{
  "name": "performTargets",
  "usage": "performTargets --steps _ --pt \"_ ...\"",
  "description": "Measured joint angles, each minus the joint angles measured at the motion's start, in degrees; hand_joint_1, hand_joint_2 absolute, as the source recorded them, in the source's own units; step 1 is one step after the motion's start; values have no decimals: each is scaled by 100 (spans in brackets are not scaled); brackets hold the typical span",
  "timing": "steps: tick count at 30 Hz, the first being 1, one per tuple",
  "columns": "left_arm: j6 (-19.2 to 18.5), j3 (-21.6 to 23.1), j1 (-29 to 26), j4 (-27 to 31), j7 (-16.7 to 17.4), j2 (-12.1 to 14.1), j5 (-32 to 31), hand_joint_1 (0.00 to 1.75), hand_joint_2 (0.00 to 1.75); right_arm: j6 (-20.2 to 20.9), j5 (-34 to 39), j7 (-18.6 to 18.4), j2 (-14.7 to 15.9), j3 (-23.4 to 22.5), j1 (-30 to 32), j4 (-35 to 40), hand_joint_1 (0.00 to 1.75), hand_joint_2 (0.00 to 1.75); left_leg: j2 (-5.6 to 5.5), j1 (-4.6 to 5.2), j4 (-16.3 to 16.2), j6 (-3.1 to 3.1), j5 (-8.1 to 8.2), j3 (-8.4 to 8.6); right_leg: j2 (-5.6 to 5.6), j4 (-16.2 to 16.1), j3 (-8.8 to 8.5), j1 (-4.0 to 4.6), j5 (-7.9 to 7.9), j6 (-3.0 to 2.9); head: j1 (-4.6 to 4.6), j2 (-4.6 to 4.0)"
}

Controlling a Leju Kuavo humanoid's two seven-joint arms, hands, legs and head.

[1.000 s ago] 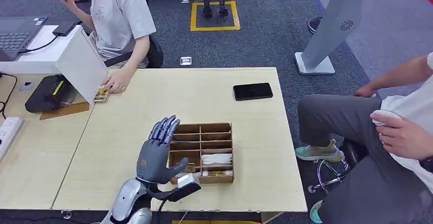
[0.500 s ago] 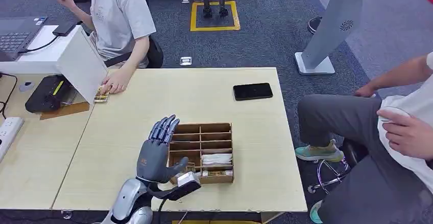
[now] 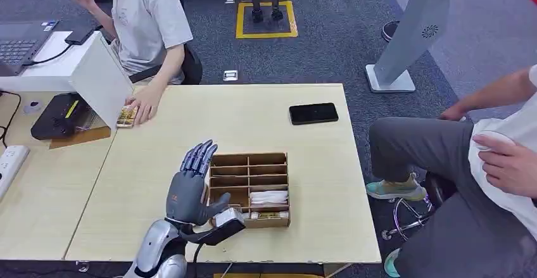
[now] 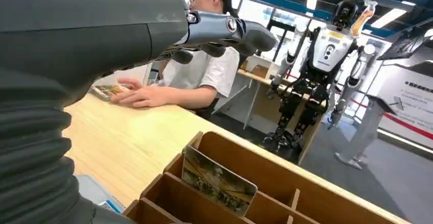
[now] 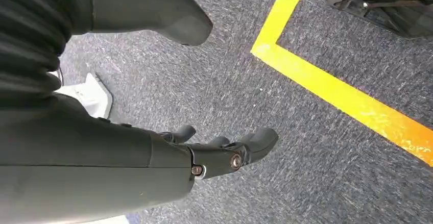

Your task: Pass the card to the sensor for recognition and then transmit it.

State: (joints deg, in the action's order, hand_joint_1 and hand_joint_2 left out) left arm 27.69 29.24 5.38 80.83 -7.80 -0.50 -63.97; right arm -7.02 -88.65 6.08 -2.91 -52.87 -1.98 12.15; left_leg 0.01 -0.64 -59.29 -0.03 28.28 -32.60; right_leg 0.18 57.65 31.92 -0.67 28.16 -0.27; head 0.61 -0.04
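Note:
A wooden divided box (image 3: 278, 157) sits near the table's front edge. A picture card (image 4: 217, 180) stands tilted in one of its far-left compartments (image 3: 235, 209). My left hand (image 3: 190, 186) hovers just left of the box with its fingers straight and apart, holding nothing; its dark fingers (image 4: 219, 30) reach out above the table. A black sensor device (image 3: 60, 114) lies under a white hood (image 3: 101, 75) at the far left. Beside it a person's hand rests on another card (image 3: 126, 116). My right hand (image 5: 224, 152) hangs over the carpet, holding nothing.
A black phone (image 3: 313, 113) lies at the table's far right. One person sits behind the far left corner; another (image 3: 443, 157) sits close to the right edge. A power strip (image 3: 9, 161) and laptop (image 3: 22, 40) are on the left desk.
My left hand has drifted slightly left and back from the box. The seated person's hand at the right has shifted a little.

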Motion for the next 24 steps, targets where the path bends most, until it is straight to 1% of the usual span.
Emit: performTargets --steps 11,24 --pt "-76 -37 -13 2 -13 -9 -2 0 175 0 -4 0 -2 -9 -1 2 0 175 0 0 0 0 0 0 0 0 1 0 0 0 0 0" --pt "-81 -37 -13 2 -15 -15 -7 0 175 0 -4 0 -15 -9 -2 2 0 175 0 0 0 0 0 0 0 0 1 0 0 0 0 0"
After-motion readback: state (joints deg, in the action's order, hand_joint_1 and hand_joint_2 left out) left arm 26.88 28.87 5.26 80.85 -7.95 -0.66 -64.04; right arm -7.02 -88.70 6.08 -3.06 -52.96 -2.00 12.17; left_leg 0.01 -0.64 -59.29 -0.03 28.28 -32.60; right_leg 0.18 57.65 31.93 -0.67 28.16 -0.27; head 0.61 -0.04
